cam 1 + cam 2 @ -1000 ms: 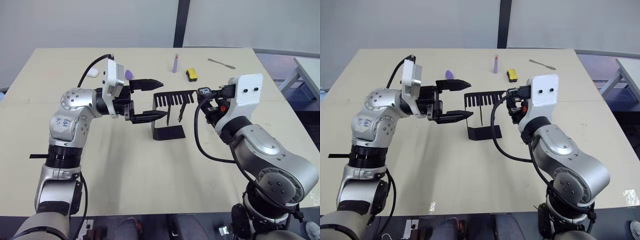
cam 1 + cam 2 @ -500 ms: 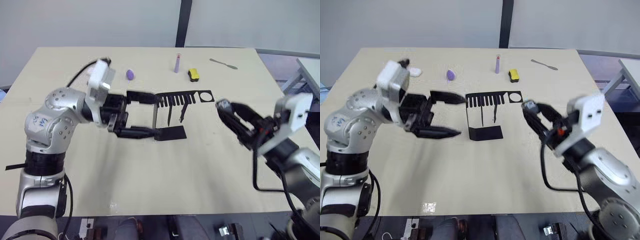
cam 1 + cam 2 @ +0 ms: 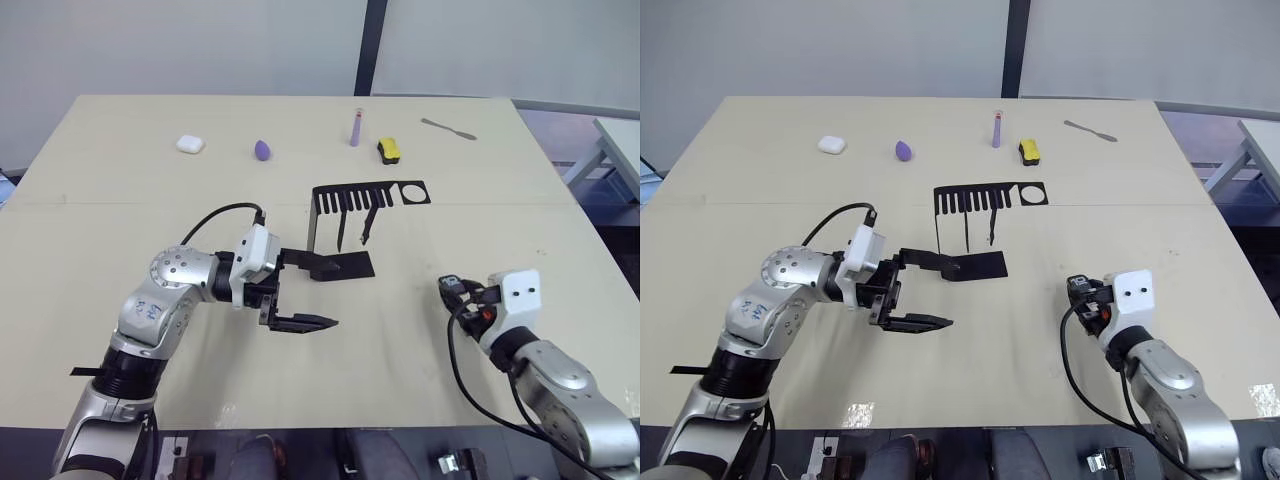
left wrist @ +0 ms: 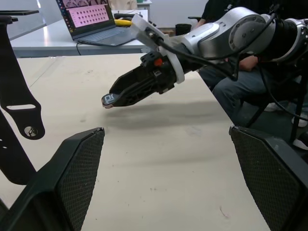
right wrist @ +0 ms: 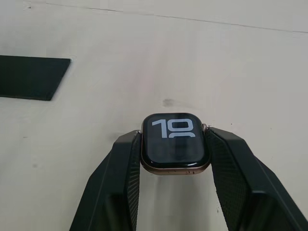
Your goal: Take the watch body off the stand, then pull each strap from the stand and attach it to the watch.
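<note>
The black stand [image 3: 313,222] sits mid-table, its slotted top plate [image 3: 370,192] carrying an empty round hole. Two thin dark straps [image 3: 341,231] hang from the slots; two strap ends appear in the left wrist view. My right gripper [image 3: 450,291] hovers low over the table, near and to the right of the stand, shut on the watch body [image 5: 175,143], whose dark screen with white digits faces up. My left gripper [image 3: 325,293] is open and empty, well above the table at the near left of the stand.
Along the far side lie a white case [image 3: 190,144], a purple lump [image 3: 261,150], a purple pen [image 3: 354,127], a yellow-and-black block [image 3: 388,150] and a metal tool [image 3: 447,128]. A laptop [image 4: 89,14] and a seated person [image 4: 250,72] are beyond the table.
Both arms have dropped toward the near table. The right gripper carried the watch body away from the stand's hole, rightward and nearer. The left gripper sank from beside the top plate but is still well above the table.
</note>
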You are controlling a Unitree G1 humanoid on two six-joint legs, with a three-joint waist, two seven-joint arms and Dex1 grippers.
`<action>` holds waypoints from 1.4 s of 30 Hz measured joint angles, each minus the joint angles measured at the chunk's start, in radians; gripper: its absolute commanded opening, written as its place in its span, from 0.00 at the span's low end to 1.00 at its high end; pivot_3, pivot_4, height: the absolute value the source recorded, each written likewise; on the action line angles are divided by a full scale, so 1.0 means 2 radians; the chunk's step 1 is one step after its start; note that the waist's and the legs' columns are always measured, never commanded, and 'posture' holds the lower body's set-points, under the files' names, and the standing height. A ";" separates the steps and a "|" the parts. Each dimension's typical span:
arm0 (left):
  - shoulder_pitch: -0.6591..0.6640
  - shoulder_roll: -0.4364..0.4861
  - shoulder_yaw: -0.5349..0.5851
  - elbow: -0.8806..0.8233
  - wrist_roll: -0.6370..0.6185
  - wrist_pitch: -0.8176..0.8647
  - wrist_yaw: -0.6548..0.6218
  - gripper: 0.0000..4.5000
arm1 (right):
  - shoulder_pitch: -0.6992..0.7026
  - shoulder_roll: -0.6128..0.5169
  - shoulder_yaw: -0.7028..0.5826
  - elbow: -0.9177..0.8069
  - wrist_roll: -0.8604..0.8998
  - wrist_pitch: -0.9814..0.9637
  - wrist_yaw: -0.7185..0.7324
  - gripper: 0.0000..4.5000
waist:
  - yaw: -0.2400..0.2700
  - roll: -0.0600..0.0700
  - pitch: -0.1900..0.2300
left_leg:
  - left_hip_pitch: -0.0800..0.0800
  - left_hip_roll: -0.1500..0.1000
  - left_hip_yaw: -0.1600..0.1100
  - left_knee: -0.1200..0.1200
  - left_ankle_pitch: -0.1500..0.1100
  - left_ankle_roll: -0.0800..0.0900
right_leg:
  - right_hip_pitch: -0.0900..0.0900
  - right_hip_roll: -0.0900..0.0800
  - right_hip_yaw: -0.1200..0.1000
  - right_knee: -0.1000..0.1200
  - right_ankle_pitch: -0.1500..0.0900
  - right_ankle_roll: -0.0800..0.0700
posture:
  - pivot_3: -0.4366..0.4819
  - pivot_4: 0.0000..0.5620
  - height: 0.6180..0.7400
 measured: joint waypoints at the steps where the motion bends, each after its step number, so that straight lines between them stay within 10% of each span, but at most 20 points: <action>1: 0.001 0.000 -0.001 0.000 0.001 0.000 0.001 1.00 | -0.006 0.004 0.004 0.015 -0.009 -0.010 0.000 0.35 | 0.000 0.000 0.000 | 0.000 0.000 0.000 0.000 0.000 0.000 | 0.000 0.000 0.000 0.000 0.000 0.000 | 0.48 0.27 1.00; 32: 0.010 -0.001 0.002 0.006 0.013 -0.007 0.037 1.00 | -0.017 0.016 -0.004 0.075 -0.031 -0.044 0.023 0.35 | 0.009 0.000 0.000 | 0.001 0.000 0.000 0.000 0.000 0.000 | 0.000 0.000 0.000 0.001 0.000 0.000 | 0.48 0.27 1.00; 38: 0.012 0.000 0.002 0.006 0.013 -0.010 0.037 1.00 | 0.005 0.003 -0.003 0.058 -0.031 -0.032 0.032 0.99 | 0.011 0.000 0.000 | 0.001 0.000 0.000 0.000 0.000 0.000 | 0.001 0.000 0.000 0.001 0.000 0.000 | 0.48 0.27 1.00; 42: 0.029 0.013 0.008 0.005 0.013 -0.005 0.040 1.00 | 0.036 -0.011 -0.009 0.017 -0.018 -0.009 0.043 0.99 | 0.010 0.000 0.000 | 0.001 0.000 0.000 0.000 0.000 0.000 | 0.000 0.000 0.000 0.001 0.000 0.000 | 0.48 0.27 1.00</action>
